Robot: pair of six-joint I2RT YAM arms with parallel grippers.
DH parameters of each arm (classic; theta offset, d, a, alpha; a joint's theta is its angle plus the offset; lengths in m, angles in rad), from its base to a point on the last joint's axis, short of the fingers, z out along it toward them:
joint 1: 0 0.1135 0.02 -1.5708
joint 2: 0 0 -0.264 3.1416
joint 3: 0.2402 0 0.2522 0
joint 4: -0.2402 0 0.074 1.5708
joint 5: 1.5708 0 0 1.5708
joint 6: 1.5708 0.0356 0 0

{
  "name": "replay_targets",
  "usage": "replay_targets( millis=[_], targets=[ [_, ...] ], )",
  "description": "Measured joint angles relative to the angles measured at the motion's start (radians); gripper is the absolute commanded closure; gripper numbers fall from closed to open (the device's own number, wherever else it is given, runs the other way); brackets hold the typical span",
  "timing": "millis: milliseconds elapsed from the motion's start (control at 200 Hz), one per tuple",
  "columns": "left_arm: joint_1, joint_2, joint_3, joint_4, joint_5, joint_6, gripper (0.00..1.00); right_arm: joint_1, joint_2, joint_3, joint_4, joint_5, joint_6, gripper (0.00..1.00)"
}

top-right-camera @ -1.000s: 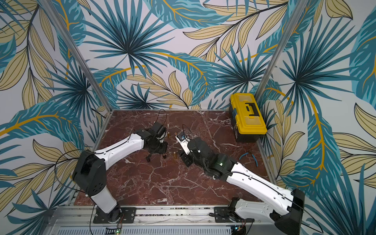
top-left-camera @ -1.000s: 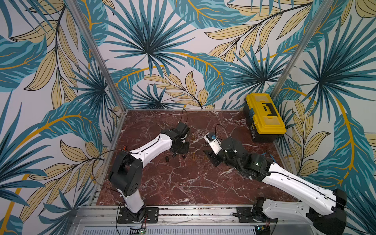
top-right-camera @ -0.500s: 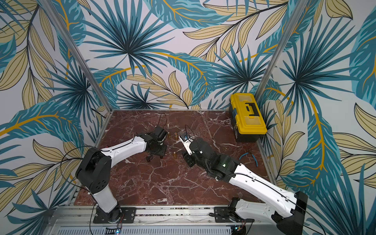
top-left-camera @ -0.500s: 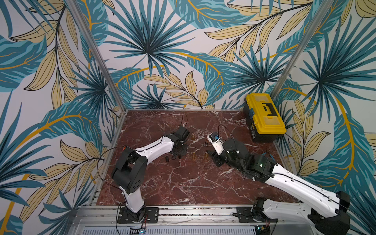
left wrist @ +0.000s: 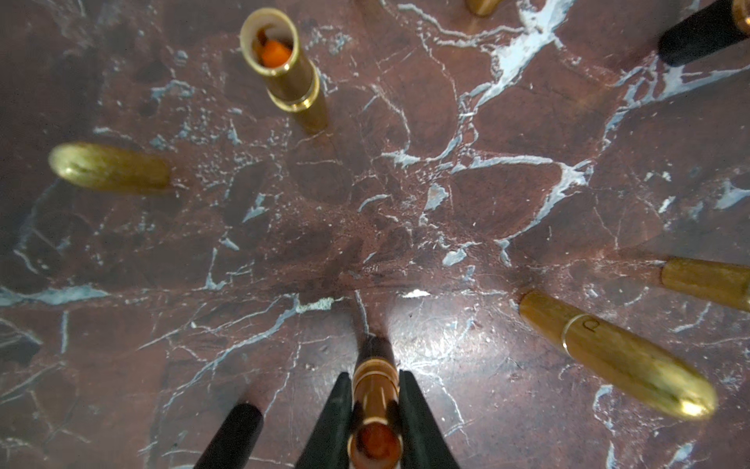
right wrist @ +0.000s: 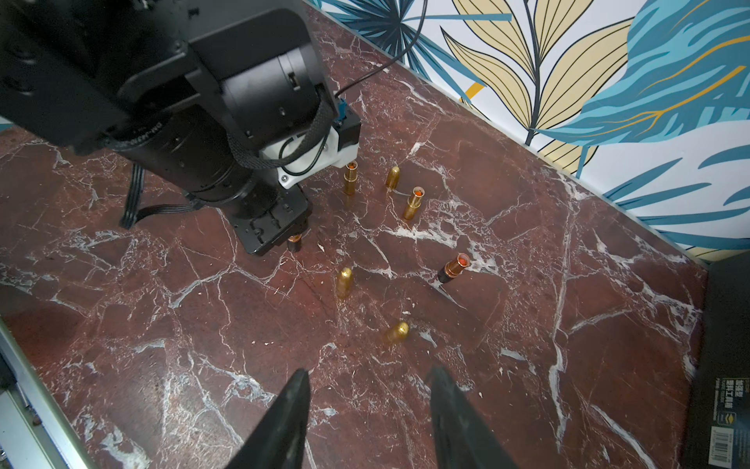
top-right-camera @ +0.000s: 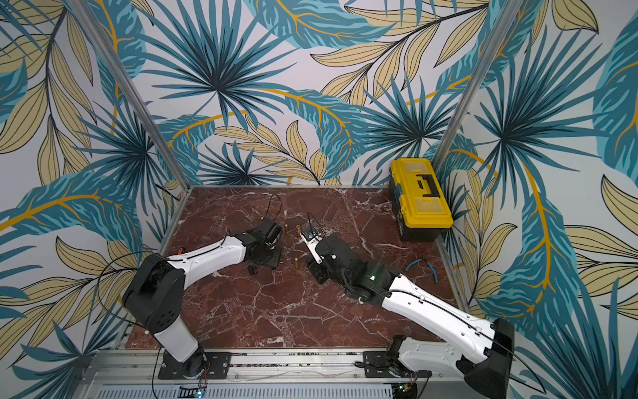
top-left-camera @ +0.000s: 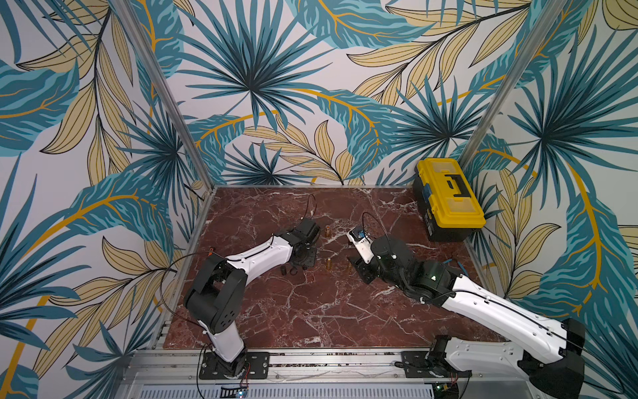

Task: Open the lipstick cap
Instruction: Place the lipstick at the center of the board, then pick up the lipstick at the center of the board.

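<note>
Left tool (left wrist: pixel 374 375), now lower, clasps uncapped lipstick (left wrist: pixel 375 410), hidden from above; right tool (right wrist: pixel 369 370) gapes empty.

Uncapped gold lipstick (left wrist: pixel 375 406), orange tip exposed, upright in the left hand (left wrist: pixel 374 375); black cap (left wrist: pixel 231 438) beside.

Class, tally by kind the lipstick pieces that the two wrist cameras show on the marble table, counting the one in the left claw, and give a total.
Uncapped lipsticks, orange showing: 4, counting the held lipstick in the left claw
Gold bullet-shaped pieces, closed on top: 3
Black cap, standing loose: 1
Total: 8
</note>
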Motion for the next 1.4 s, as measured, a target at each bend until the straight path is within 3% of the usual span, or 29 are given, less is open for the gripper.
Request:
replay_targets(
  millis=[150,315,526,721,1047,1207,1397],
  targets=[
    [-0.002,0.0,-0.011,-0.003,0.0,-0.009,0.68,0.0,0.003,0.0,0.0,0.0,0.0,0.5],
    [-0.003,-0.001,-0.011,-0.003,0.0,-0.015,0.52,0.0,0.006,0.0,0.0,0.0,0.0,0.5],
    [-0.004,-0.069,0.0,-0.012,0.028,-0.021,0.49,0.0,0.004,0.0,0.0,0.005,0.0,0.51],
    [-0.039,-0.105,0.112,-0.018,0.058,-0.029,0.45,0.0,-0.036,0.0,-0.004,0.038,0.001,0.51],
    [-0.108,0.12,0.37,-0.062,0.117,-0.019,0.43,0.0,-0.12,-0.018,-0.022,0.092,0.021,0.54],
    [-0.125,0.221,0.407,-0.109,0.11,-0.01,0.45,0.0,-0.149,-0.045,-0.034,0.103,0.032,0.55],
    [-0.13,0.246,0.412,-0.153,0.086,-0.006,0.47,0.0,-0.159,-0.061,-0.046,0.109,0.039,0.57]
  ],
)
